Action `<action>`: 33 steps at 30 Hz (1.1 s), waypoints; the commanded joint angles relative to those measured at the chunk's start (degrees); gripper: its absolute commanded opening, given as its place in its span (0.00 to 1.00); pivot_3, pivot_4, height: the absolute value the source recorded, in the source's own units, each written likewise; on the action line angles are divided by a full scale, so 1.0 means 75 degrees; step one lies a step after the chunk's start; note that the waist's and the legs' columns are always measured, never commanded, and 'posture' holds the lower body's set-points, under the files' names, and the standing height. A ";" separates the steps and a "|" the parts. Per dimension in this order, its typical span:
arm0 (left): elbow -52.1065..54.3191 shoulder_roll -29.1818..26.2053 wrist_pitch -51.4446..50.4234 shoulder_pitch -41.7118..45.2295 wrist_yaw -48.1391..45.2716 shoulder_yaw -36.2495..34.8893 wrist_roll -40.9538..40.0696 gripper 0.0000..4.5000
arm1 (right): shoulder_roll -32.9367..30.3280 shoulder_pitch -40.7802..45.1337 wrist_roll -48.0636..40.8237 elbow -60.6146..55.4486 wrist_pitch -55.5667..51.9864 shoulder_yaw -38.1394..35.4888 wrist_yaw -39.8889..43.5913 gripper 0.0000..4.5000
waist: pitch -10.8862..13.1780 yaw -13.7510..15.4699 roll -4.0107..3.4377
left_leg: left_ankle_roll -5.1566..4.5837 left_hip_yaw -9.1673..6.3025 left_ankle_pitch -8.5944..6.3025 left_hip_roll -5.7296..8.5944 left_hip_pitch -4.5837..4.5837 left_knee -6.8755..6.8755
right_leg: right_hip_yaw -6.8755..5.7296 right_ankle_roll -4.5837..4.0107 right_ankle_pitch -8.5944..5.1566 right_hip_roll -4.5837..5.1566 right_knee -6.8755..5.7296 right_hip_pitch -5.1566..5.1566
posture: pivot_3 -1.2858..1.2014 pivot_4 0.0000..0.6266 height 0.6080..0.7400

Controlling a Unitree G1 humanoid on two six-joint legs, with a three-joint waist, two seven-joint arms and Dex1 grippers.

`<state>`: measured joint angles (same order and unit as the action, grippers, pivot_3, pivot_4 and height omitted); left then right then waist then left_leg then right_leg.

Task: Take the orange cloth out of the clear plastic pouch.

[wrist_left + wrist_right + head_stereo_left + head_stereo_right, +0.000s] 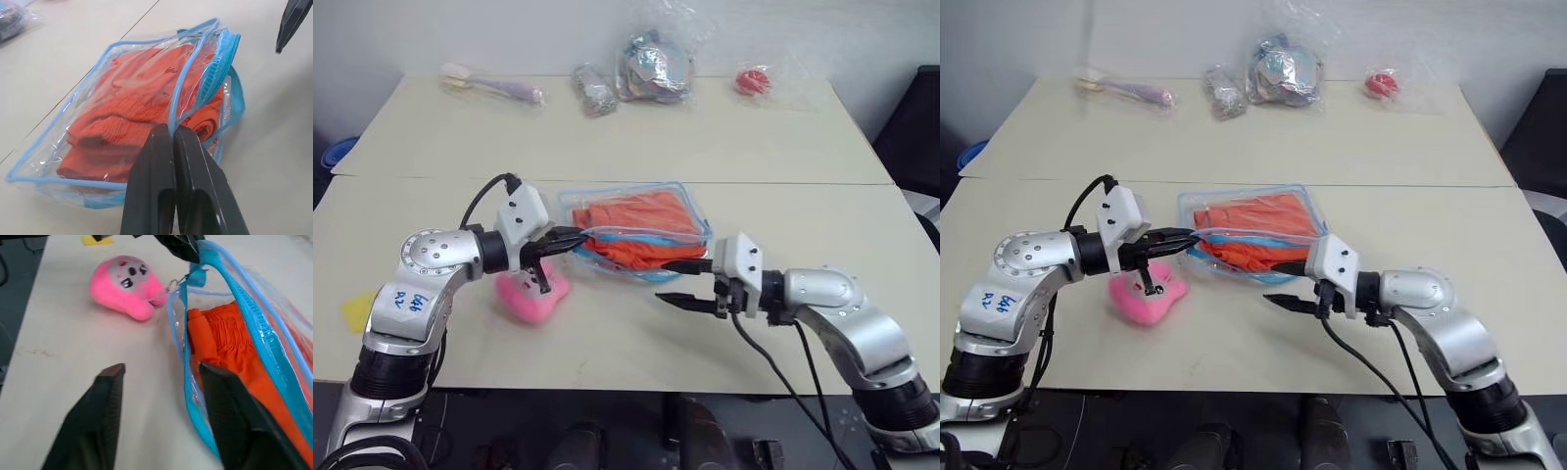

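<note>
Left gripper (576, 239) fingers pinched tight on pouch (677, 196) rim, lifting mouth wide. Right gripper (161, 377) fingers partly open, empty, at mouth beside cloth (132, 117).

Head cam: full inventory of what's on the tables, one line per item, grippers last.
clear plastic pouch: 1, transparent with light blue zip edge, middle of the near table, open at its near edge.
orange cloth: 1, bright orange, inside the pouch.
pink plush toy: 1, pink, near table, under the left gripper.
yellow piece: 1, yellow, near table, far left edge.
crinkled clear bags: 4, clear with small items, along the back of the far table; one holds a long purple item, one a red item.
left gripper: 1, black fingers, shut on the pouch's blue-edged rim.
right gripper: 1, black fingers, open, one finger at the pouch mouth.
</note>
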<state>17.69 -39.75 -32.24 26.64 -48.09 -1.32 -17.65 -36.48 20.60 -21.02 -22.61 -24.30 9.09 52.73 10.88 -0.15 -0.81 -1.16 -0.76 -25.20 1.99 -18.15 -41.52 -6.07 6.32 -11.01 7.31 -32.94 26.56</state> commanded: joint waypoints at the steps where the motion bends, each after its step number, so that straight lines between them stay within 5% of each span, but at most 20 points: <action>1: 0.0382 0.0049 -0.0048 0.0049 0.0155 -0.0062 -0.0128 0.00 | 0.0238 0.0228 0.0745 0.0216 0.0580 0.0350 -0.0361 0.24 | 0.0000 0.0004 0.0000 | 0.0000 -0.0003 0.0000 0.0001 0.0000 0.0000 | 0.0001 0.0000 0.0000 0.0000 0.0000 0.0000 | 0.52 0.24 1.00; 3: 0.0443 0.0092 -0.0082 0.0039 0.0206 -0.0016 -0.0117 0.00 | 0.0424 0.0375 0.1300 0.0535 0.0777 0.0619 -0.0698 0.09 | 0.0000 0.0002 0.0000 | 0.0000 -0.0008 0.0000 0.0002 0.0000 0.0000 | 0.0001 0.0000 0.0000 0.0001 0.0000 0.0001 | 0.52 0.24 1.00; 9: 0.0580 0.0122 -0.0149 -0.0040 0.0286 0.0068 -0.0106 0.00 | 0.0565 0.0547 0.2741 0.1343 0.1760 0.1011 -0.1377 0.09 | 0.0000 0.0010 0.0000 | 0.0000 -0.0012 0.0000 0.0008 -0.0003 0.0001 | 0.0001 0.0000 0.0000 0.0004 0.0002 0.0001 | 0.52 0.24 1.00; 16: 0.0706 0.0123 -0.0200 -0.0124 0.0327 0.0144 -0.0143 0.00 | 0.0461 0.0550 0.3932 0.1897 0.2751 0.1247 -0.1672 0.52 | 0.0000 -0.0005 0.0000 | 0.0000 -0.0011 0.0000 0.0006 -0.0002 0.0002 | 0.0003 0.0000 0.0000 0.0003 0.0002 0.0001 | 0.52 0.24 1.00; 33: 0.0689 0.0270 -0.0214 0.0011 0.0304 0.0333 -0.0172 0.00 | 0.0564 0.1511 0.7401 0.3640 0.4861 0.2231 -0.3293 0.52 | -0.0001 -0.0037 0.0000 | 0.0001 -0.0012 0.0000 0.0003 0.0002 0.0001 | 0.0008 0.0000 0.0000 0.0001 0.0002 0.0000 | 0.52 0.24 1.00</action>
<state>20.62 -38.04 -34.39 25.93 -45.83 1.17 -17.88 -32.89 31.30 31.65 3.21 11.17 24.64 29.70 10.87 -0.43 -0.81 -1.16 -0.85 -25.19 2.01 -18.13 -41.51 -5.99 6.32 -11.01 7.31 -32.94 26.56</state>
